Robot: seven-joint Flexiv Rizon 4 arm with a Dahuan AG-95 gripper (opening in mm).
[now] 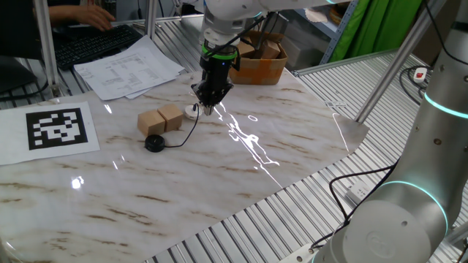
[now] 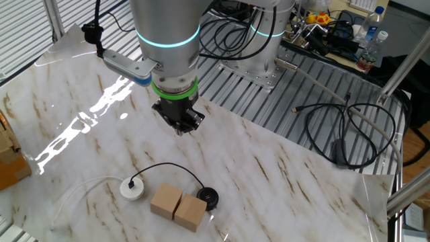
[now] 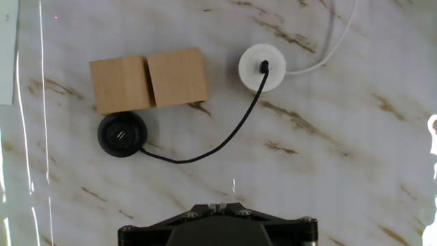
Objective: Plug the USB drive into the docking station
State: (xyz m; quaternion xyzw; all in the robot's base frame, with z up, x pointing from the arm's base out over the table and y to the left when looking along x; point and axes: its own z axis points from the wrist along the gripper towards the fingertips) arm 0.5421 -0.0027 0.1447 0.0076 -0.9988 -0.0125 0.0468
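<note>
The docking station is a small white disc on the marble table. The USB drive, a tiny dark plug, stands in its middle. Its thin black cable curves to a flat black puck. Two tan wooden cubes lie side by side next to the puck. My gripper is above the table, apart from all of them, with fingers together and empty. It also shows in one fixed view, just right of the disc, and in the other fixed view, well above the disc.
A thin white cable leaves the disc. A brown cardboard box stands behind the gripper. Papers and a printed marker sheet lie at the left. The base of my arm and loose black cables are off the table.
</note>
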